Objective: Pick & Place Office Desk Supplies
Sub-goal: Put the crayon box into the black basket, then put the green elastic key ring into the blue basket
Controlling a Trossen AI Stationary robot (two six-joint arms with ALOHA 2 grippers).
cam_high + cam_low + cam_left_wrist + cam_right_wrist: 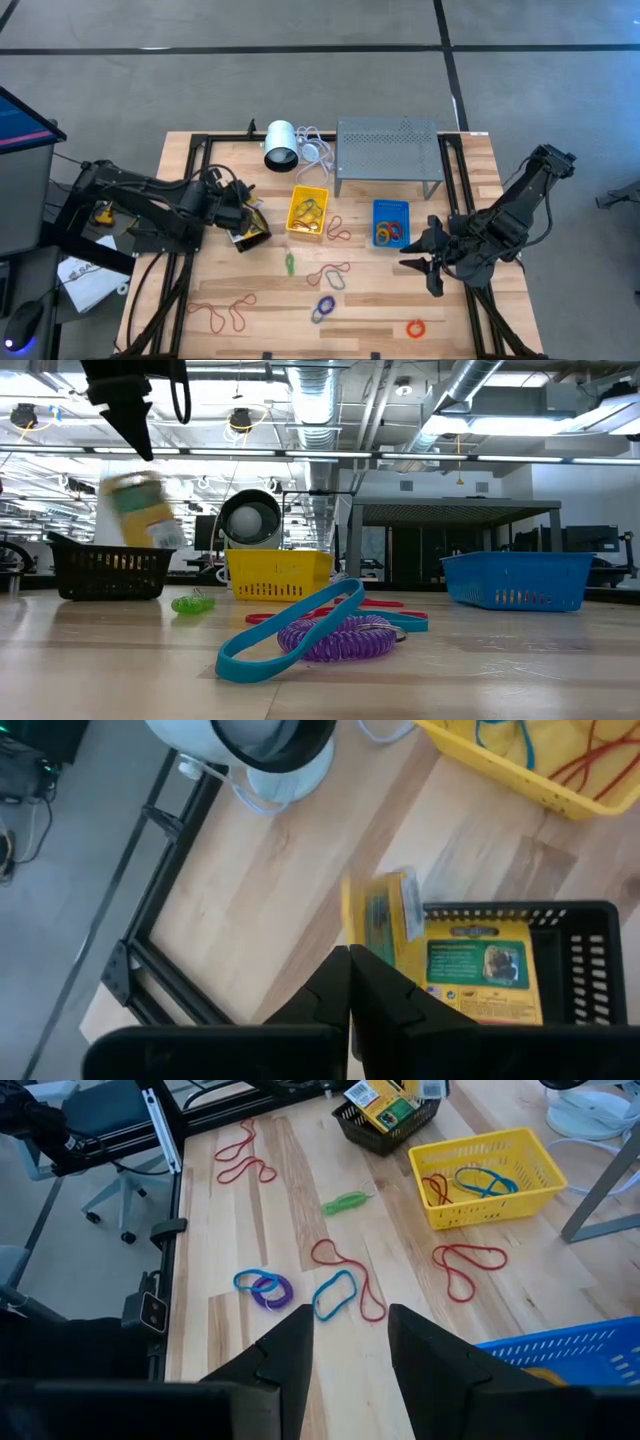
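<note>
Two arms are working this desk (pixel 400 320), so going from the left: a long red rubber-band loop (pixel 222 313) is lying near the front left corner. The left gripper (pixel 243 212) is hanging above the black bin (pixel 249 232), jaws pressed together with nothing between them. In the left wrist view a yellow-and-green packet (pixel 383 923) is showing up blurred and tilted at the bin's rim, just beside another packet (pixel 478 978) lying flat inside. In the low view it's in the air above the bin, just under the gripper.

Next over, a green band (pixel 289 263) is sitting on the wood in front of the yellow bin (pixel 308 212), which is holding red and blue bands. A white cylinder (pixel 281 144) with its cable is lying behind that bin. More loose bands are lying mid-desk: a red loop (pixel 338 230), a blue-and-red tangle (pixel 331 276), a purple coil (pixel 323 308) and an orange ring (pixel 415 327).

The blue bin (pixel 390 222) is sitting in front of the grey perforated stand (pixel 389 146), with bands inside. The right gripper (pixel 428 258) is hovering just right of it, jaws apart and holding nothing.
</note>
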